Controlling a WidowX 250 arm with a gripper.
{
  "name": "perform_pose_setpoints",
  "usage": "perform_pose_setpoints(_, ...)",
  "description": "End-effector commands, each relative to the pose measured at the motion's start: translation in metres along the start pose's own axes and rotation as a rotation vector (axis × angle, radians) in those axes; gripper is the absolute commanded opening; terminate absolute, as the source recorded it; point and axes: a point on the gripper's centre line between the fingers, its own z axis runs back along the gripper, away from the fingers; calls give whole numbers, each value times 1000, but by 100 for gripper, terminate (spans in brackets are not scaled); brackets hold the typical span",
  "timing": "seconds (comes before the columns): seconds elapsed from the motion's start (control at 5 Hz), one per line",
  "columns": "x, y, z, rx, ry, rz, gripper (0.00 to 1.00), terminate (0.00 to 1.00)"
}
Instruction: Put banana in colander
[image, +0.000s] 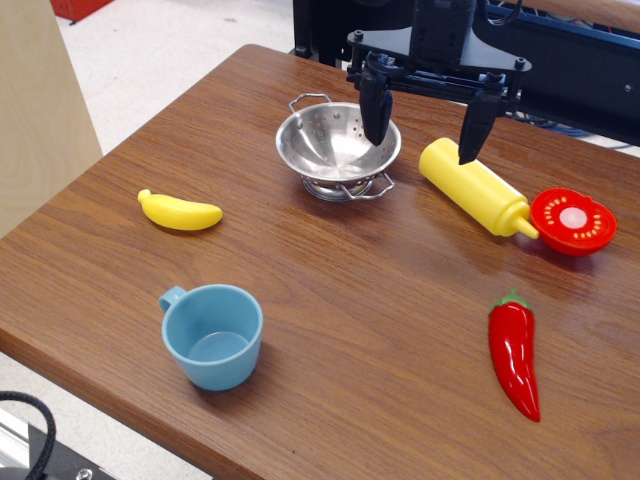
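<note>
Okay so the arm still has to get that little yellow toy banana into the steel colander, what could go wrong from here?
1. The open black gripper hangs between the shiny perforated steel colander and the yellow cylindrical squeeze bottle, far from the small curved yellow plastic banana. Travelling left, a finger may clip the colander's rim.

2. The glossy, curved banana lies flat on the wooden table; it may slip from the fingers.

3. The colander sits on a small metal base, so a hard drop might tip it.
</note>
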Motion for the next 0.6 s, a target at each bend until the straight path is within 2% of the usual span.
perform_pose_setpoints(0.0,0,0,0,0,0,0,100,0)
perform_pose_setpoints(0.2,0,17,0,-29,7,-249,100,0)
perform_pose_setpoints(0.4,-1,37,3,-7,0,-501,100,0)
